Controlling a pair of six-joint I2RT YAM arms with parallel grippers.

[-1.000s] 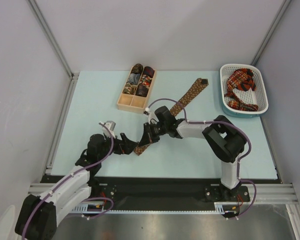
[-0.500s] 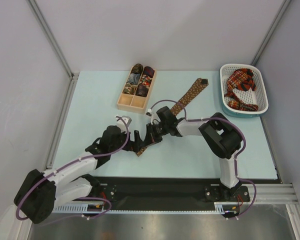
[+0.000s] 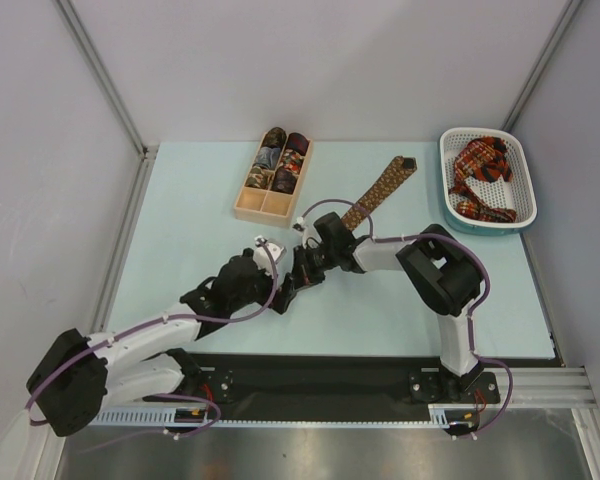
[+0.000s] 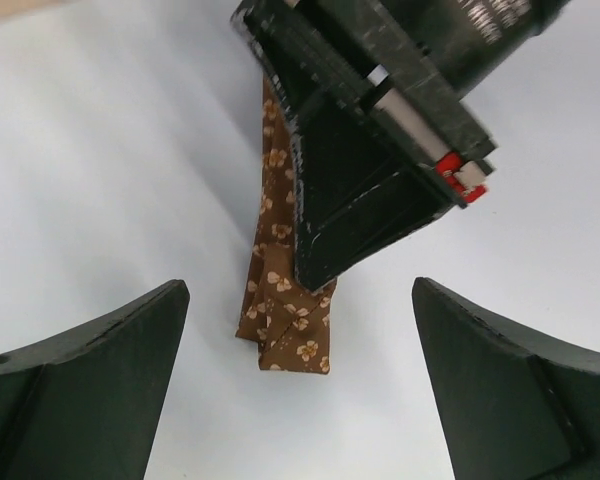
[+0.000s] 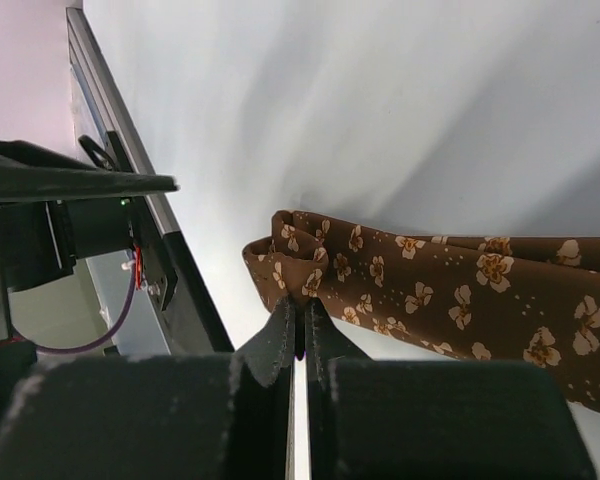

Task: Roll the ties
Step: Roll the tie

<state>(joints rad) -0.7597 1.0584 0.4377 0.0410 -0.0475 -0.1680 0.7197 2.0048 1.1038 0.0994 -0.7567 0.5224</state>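
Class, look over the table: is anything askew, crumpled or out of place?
The brown tie lies stretched diagonally, its near end crumpled where the right gripper pinches it. Red plaid ties sit heaped in the basket. Nothing is spilled.

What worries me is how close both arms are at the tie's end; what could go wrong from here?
1. The right gripper pinches only a small bunched corner of the brown tie, so the fabric might slip free once rolling starts.
2. The open left gripper straddles that same end with the right gripper between its fingers; closing or advancing could bump the two together.
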